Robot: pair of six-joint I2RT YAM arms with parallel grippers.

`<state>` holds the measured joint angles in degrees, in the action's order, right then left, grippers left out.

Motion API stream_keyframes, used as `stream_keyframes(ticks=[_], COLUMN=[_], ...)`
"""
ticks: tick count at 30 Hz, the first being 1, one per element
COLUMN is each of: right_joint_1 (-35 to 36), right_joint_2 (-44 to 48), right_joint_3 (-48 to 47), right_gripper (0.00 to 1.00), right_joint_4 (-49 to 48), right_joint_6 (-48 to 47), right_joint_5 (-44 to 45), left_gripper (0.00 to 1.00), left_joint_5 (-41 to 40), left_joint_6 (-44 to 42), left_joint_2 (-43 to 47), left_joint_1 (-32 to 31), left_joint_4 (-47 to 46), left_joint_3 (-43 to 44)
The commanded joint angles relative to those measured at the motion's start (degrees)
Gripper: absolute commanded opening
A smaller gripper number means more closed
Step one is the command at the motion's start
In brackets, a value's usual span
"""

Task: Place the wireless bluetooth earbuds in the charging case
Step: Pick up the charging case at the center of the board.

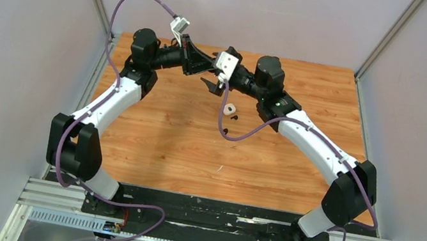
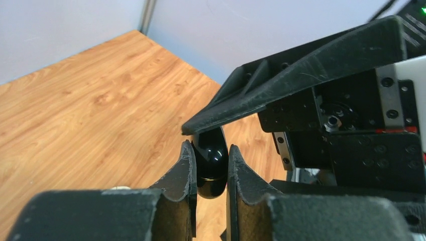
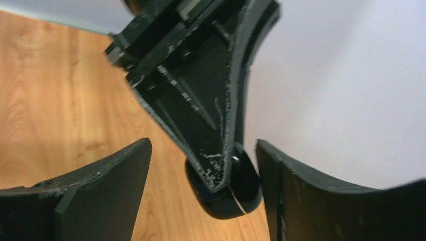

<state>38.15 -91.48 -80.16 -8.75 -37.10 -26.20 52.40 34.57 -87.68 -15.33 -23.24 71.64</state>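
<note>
1. Top external view: Two white-and-black robot arms reach across a light-brown wood-grain table and meet above the middle of its far edge. The left gripper and the right gripper are nose to nose there, and what lies between them is too small to tell. Toward the table's middle, just below the grippers, lies a small white rounded object. A tiny black earbud lies just beside it, too small to show detail. A pale sliver of scrap lies well apart, nearer the near edge.

2. Left wrist view: The left gripper is clamped tight, its two black fingers pinching a glossy black rounded charging case above the wood. One long black finger of the right gripper slants across just above the case; whether it touches cannot be told.

3. Right wrist view: The right gripper is spread wide and grips nothing. Its fingers stand on either side of the left gripper's finger and the black charging case. The right-hand finger is just beside the case and the left-hand finger is clear of it.
</note>
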Motion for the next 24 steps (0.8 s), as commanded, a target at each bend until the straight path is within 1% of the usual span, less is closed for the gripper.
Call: stream_keyframes(ticks=[1,4,6,9,12,16,19,21,23,24], right_joint_1=[-0.88,-1.16,-1.19,-1.24,-1.27,-1.26,-1.24,-1.24,-1.24,-1.24], right_joint_2=[3.02,3.01,2.36,1.25,0.74,0.8,1.32,1.84,2.16,2.18], right_joint_3=[-1.34,-2.63,-3.45,-4.63,-4.79,-4.35,-3.36,-2.35,-1.94,-1.85], right_gripper=[0.77,0.77,0.76,0.74,0.67,0.6,0.54,0.49,0.34,0.3], right_joint_4=[13.27,19.87,22.12,22.21,21.94,19.41,18.64,17.31,16.58,16.16], right_joint_6=[-3.9,-8.87,-11.98,-12.51,-14.1,-13.06,-14.14,-14.48,-14.53,-14.34], right_joint_5=[-10.56,-11.34,-10.45,-8.26,-6.76,-3.29,-3.06,-2.99,-2.9,-2.9], left_gripper=[0.0,0.0,0.0,0.0,0.0,0.0,0.0,0.0,0.0,0.0], left_joint_5=[8.24,9.83,10.97,12.19,12.48,12.69,12.81,12.81,12.85,12.82], left_joint_6=[-3.01,-6.02,-7.0,-6.87,-6.22,-5.48,-5.17,-5.02,-4.73,-4.52], left_joint_2=[-0.27,-0.15,0.02,0.21,0.39,0.52,0.42,0.33,0.24,0.23], left_joint_1=[0.53,0.57,0.63,0.65,0.78,0.98,1.01,1.02,1.02,1.01], left_joint_4=[-3.44,0.25,1.25,1.75,2.05,2.27,2.2,2.14,2.08,2.03], left_joint_3=[1.21,1.94,2.08,2.34,2.37,2.37,2.31,2.37,2.37,2.37])
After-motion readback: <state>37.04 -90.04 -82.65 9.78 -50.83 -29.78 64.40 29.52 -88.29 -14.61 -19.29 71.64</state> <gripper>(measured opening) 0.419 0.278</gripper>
